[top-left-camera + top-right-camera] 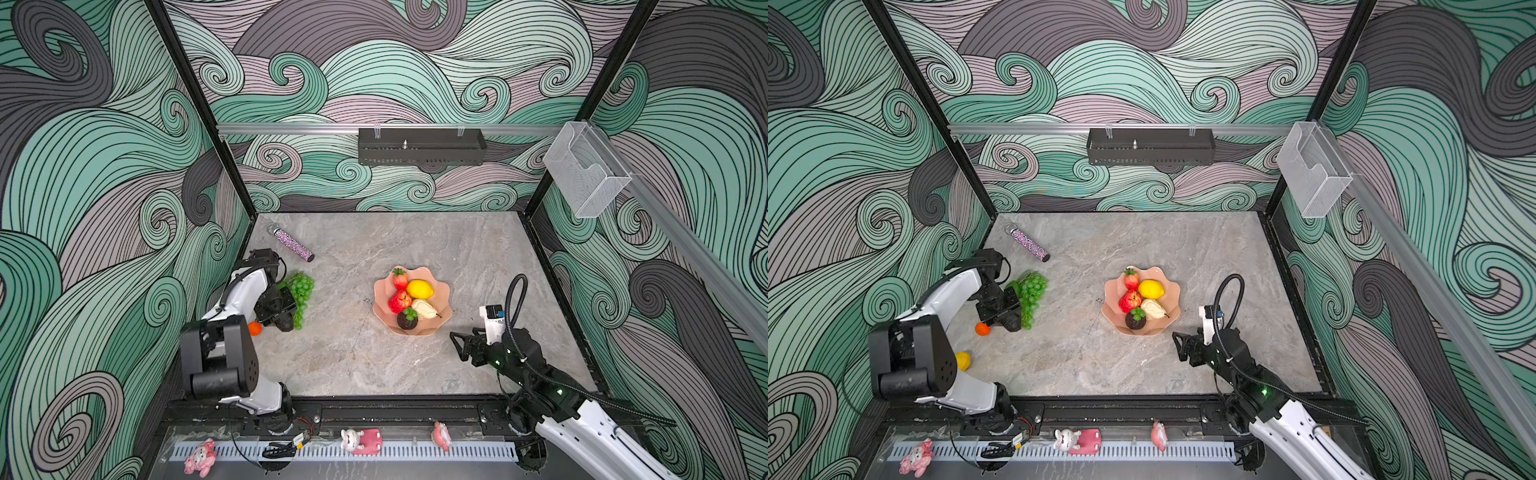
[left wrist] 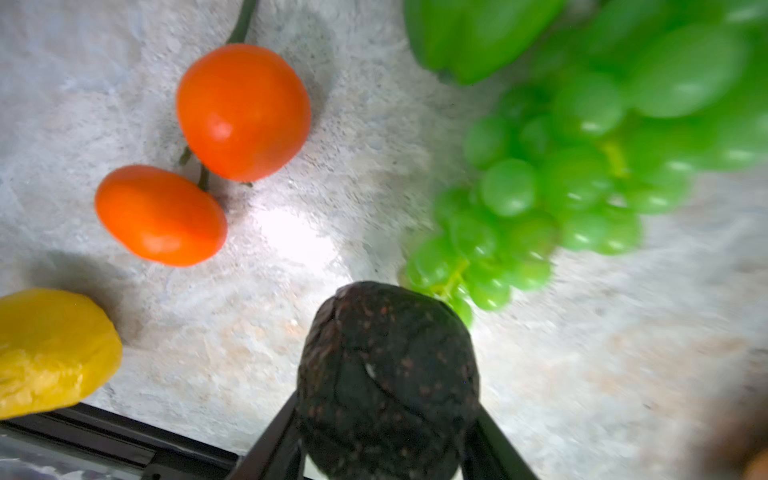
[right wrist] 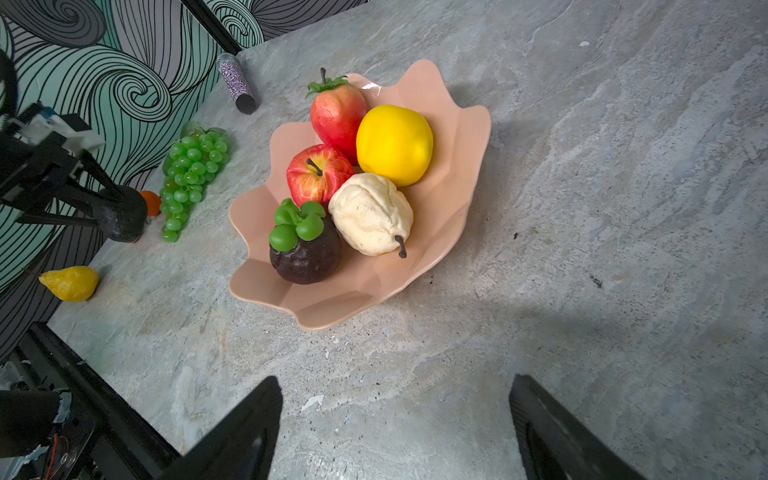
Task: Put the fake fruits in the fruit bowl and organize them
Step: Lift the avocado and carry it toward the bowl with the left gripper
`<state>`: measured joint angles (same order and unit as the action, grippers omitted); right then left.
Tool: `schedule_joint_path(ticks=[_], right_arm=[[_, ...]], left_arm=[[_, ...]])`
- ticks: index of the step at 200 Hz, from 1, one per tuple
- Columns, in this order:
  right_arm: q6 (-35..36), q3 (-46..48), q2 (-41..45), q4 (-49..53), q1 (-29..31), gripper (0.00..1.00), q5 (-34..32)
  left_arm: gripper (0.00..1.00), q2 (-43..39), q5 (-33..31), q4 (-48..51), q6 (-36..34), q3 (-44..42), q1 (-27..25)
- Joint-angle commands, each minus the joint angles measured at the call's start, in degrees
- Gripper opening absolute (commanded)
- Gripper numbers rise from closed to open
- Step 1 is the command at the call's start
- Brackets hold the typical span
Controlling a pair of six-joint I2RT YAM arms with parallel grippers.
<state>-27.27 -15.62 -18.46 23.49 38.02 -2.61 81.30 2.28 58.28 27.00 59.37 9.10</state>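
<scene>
**Top views.** Left gripper [image 1: 283, 318]: we log its fingers closed about halfway on the dark avocado [image 1: 288, 324], well to the left of the fruit bowl [image 1: 443, 291]. Right gripper [image 1: 457, 347]: fingers spread wide and empty, near the bowl's front right rim. In the bowl are a strawberry [image 1: 400, 279], lemon [image 1: 419, 289], apple [image 1: 400, 301], pear [image 1: 424, 308] and mangosteen [image 1: 407, 319]. The grape bunch [image 1: 302, 291] lies on the counter [image 1: 374, 374], left of the bowl.

**Left wrist view.** The fingers [image 2: 270, 444] press both sides of the avocado [image 2: 386, 353]. We cannot tell whether it clears the counter. Outside the bowl are the oranges [image 2: 243, 112], a second lemon [image 2: 50, 349] and the grapes.

**Right wrist view.** The fingers [image 3: 241, 436] stand far apart with nothing between them. The bowl [image 3: 457, 166] holds the same five fruits.
</scene>
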Motion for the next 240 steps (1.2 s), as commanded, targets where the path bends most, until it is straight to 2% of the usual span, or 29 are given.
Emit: schedule_joint_path(ticks=[1,28,42,52,67,93,127,162,195,240], right_arm=[[-0.07,-0.05,-1.32,-1.17,-0.14,0.87,0.2],[-0.12,-0.29,-4.7,-4.38,-0.14,0.87,3.23],[-0.28,-0.29,-6.57,-6.76,-0.05,0.86,5.94],[-0.25,-0.35,-7.72,-8.63,-0.06,0.85,7.77],[-0.88,-1.02,-9.26,-10.93,0.08,0.85,9.84],[-3.15,-2.14,-11.77,-15.68,0.81,0.85,12.8],[-5.81,-2.55,-15.22,-23.14,3.71,0.85,13.82],[-6.2,-1.4,-16.85,-31.0,6.83,0.85,12.15],[-4.52,1.72,-18.85,-40.01,9.72,0.86,11.37],[-0.97,2.38,-20.66,-45.31,13.02,0.88,7.32]], left_arm=[[0.54,-7.34,7.79,-1.04,4.63,-0.92,0.13],[0.54,-14.92,18.62,-5.9,11.78,-4.07,-0.29],[0.53,-18.54,24.36,-13.56,18.88,-7.17,-1.19],[0.53,-20.28,25.91,-19.23,23.81,-8.74,-3.22],[0.52,-21.35,24.04,-25.89,29.27,-9.25,-8.94],[0.52,-19.58,19.92,-32.52,33.2,-7.68,-19.73],[0.53,-18.81,19.01,-43.98,38.74,-11.2,-28.61],[0.52,-17.91,16.8,-52.86,41.46,-14.27,-36.96],[0.52,-19.3,10.97,-57.76,40.86,-16.14,-44.46],[0.52,-19.95,7.39,-59.42,39.17,-17.23,-51.76]])
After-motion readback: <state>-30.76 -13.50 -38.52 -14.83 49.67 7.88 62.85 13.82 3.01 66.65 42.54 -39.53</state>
